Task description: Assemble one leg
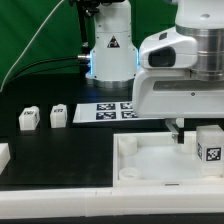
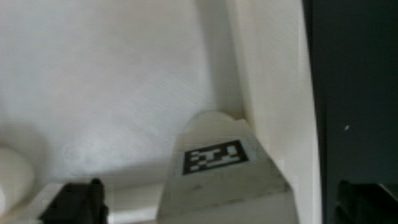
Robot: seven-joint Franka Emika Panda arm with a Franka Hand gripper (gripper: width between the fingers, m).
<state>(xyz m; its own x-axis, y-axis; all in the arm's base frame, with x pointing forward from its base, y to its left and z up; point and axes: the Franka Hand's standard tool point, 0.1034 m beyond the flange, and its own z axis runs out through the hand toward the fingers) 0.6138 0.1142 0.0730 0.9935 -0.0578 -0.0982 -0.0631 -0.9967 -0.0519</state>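
A white leg (image 1: 210, 146) with a black-and-white tag stands upright at the right corner of the large flat white tray-like piece (image 1: 150, 172). I cannot tell whether it sits in a socket. My gripper (image 1: 184, 130) hangs right over that corner, beside and above the leg. In the wrist view the leg (image 2: 222, 165) lies between my two dark fingers (image 2: 75, 202), with a gap on each side. The gripper (image 2: 219, 208) is open and nothing is clamped. The tray's bare surface (image 2: 107, 80) fills most of the wrist view.
Two more white legs (image 1: 28, 118) (image 1: 58, 114) lie on the black table at the exterior view's left. The marker board (image 1: 110, 110) lies behind the tray. A white part (image 1: 3, 155) shows at the left edge. The arm's base (image 1: 108, 50) stands behind.
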